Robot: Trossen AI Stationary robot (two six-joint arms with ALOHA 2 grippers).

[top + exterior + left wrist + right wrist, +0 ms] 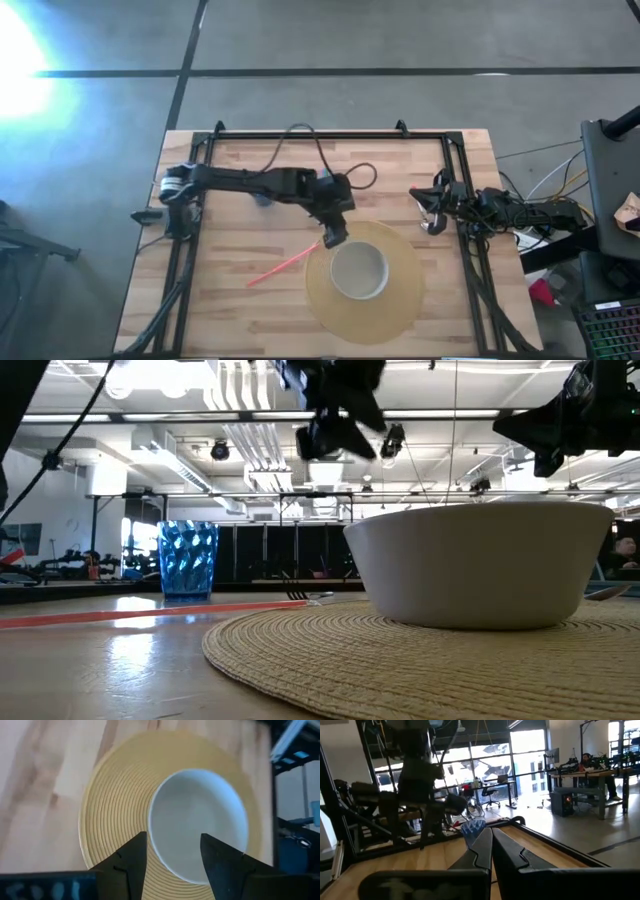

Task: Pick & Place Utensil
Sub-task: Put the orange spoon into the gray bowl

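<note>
A utensil with a long red handle (283,266) lies flat on the wooden table, its far end at the left edge of the round woven placemat (400,300). In the low view the handle (100,615) shows as a red stripe. A white bowl (358,270) stands on the placemat. My left gripper (334,236) hangs open and holds nothing above the bowl's left rim and the utensil's end; the left wrist view looks down between its fingers (172,852) into the bowl (200,820). My right gripper (430,212) waits shut at the table's right side.
A blue faceted cup (187,557) stands on the table behind the utensil, under my left arm; the right wrist view shows the cup (472,827) past the shut fingers. Black frame rails (455,180) run along the table's left, right and far sides. Bare wood lies left of the placemat.
</note>
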